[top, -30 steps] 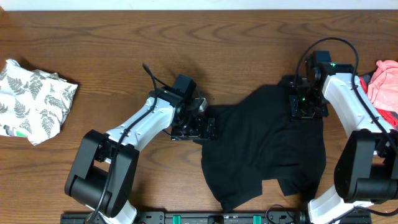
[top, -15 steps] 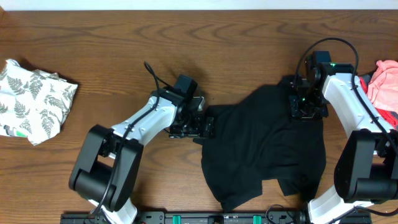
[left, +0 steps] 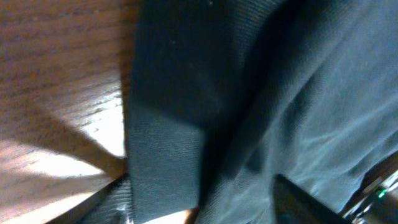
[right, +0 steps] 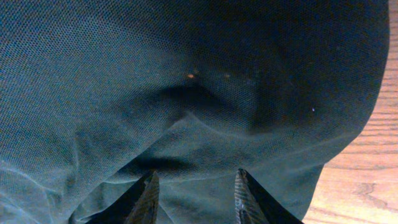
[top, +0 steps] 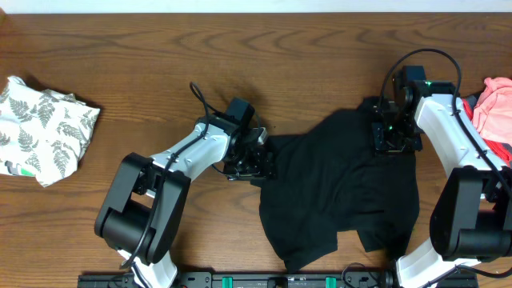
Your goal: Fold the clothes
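A large plain black garment [top: 344,200] lies crumpled on the wooden table [top: 160,48], right of centre. My left gripper [top: 258,162] is at its left edge. In the left wrist view the jaws stand wide apart, and the left gripper [left: 208,200] has the garment's hem [left: 165,155] lying between the fingers. My right gripper [top: 394,138] hovers over the garment's upper right corner. In the right wrist view the right gripper [right: 198,186] has its fingertips [right: 149,194] apart, above the black fabric [right: 186,81].
A white fern-leaf-print piece [top: 44,128] lies bunched at the far left. A coral-pink piece [top: 494,108] lies at the right edge, beside my right arm. Bare wood shows at the right of the right wrist view [right: 373,180].
My left arm has swung a little to the right and its gripper has come down slightly at the garment's left edge. The right arm and the garment have not visibly moved.
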You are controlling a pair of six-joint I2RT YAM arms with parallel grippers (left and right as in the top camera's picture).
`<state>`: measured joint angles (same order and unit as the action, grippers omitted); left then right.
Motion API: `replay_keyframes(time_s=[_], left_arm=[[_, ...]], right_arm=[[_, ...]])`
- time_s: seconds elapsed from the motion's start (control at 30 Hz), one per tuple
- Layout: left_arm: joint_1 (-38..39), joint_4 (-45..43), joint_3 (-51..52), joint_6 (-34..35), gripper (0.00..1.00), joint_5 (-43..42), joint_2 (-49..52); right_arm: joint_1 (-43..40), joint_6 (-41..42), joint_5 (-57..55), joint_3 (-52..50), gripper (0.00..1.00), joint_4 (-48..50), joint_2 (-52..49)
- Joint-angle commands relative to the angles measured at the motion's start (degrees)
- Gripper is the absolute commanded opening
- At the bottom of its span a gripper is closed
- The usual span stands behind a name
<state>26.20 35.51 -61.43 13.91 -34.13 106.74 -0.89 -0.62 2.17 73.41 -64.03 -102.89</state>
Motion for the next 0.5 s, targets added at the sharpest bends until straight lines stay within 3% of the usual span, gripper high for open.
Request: replay_keyframes(time_s=[0.0, 0.03, 0.1, 0.13, 0.47], left_arm=[[-0.02, -1.03, 0.44, -0.07, 0.48, -0.37, 0.79], [-0.07, -1.68, 0.44, -0.07, 0.42, -0.37, 0.79], [-0.26, -3.15, 0.28, -0.07, 0.12, -0.37, 0.74], [-0.44, -3.54, -0.04, -0.07, 0.06, -0.37, 0.70], [-8.48, -5.22, -9.64, -0.04, 0.06, 8.90, -4.15]], right_arm=[[0.46, 0.61, 0.44, -0.15, 0.38, -0.15, 1.20], [0.46, 0.61, 0.44, -0.15, 0.38, -0.24, 1.20], [0.46, 0.61, 0.44, -0.15, 0.38, -0.46, 1.20], [0.46, 0.61, 0.44, -0.15, 0.38, -0.52, 1.20], [0.46, 0.61, 0.44, -0.15, 0.38, -0.50, 1.20]])
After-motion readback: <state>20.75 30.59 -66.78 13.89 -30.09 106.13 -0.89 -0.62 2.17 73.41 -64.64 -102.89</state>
